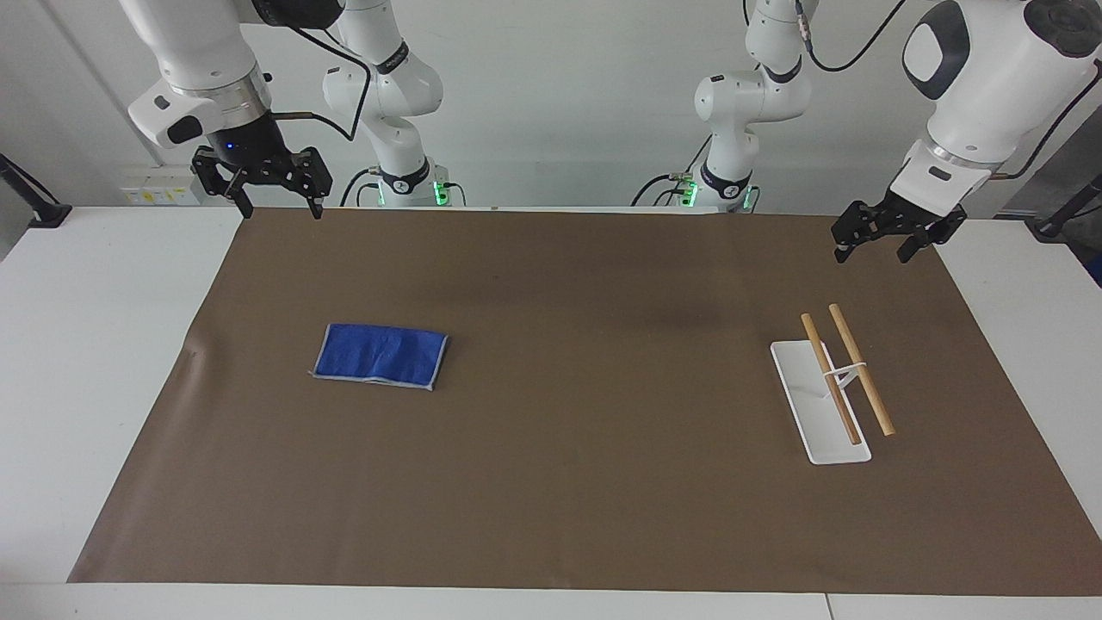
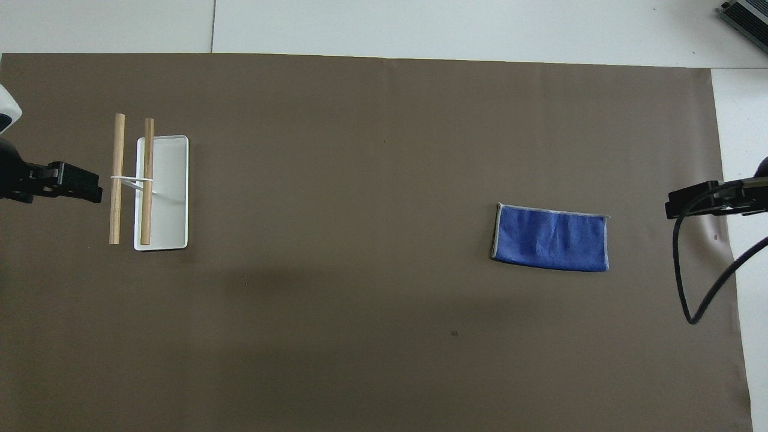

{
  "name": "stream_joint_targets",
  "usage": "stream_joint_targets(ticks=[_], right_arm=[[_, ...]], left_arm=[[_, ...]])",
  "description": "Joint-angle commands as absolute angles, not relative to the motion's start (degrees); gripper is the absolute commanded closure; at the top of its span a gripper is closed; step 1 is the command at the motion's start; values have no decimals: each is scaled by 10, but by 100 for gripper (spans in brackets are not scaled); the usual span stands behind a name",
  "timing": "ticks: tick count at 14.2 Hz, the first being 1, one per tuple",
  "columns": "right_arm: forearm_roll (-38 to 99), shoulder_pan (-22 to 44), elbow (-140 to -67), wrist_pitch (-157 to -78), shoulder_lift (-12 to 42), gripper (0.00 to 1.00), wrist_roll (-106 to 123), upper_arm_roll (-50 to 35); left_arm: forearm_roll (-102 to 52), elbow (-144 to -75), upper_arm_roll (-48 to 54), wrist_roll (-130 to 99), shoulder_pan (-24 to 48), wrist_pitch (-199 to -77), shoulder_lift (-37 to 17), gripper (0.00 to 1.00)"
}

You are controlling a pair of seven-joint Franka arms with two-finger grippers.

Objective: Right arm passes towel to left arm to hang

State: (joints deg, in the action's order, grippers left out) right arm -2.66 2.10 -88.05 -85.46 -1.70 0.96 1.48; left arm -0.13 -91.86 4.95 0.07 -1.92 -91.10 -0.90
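1. No brand, label or writing can be read on anything here
2. The towel (image 1: 380, 356) lies flat on the brown mat (image 1: 568, 482), toward the right arm's end of the table (image 1: 95, 362), touching neither gripper
3. The right gripper (image 1: 276, 207) hangs over the mat's right end, fingers spread, holding nothing, well apart from the towel
4. The left gripper (image 1: 871, 250) hangs over the mat's left end near the rack (image 1: 833, 387), fingers spread and empty
5. The rack, with two wooden rods on a white base, stands toward the left arm's end
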Motion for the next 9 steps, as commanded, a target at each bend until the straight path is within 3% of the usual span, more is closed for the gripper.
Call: stream_joint_targets(ticks=[1,9], right_arm=[[-30,19,-896,-858,-28,0,-1,12],[-31,20,-928,-859,-45,0,-20,12]], left_arm=[[11,-931,49,-6,-18,-907,4,0],[11,-931,49,-6,-18,-907,4,0]])
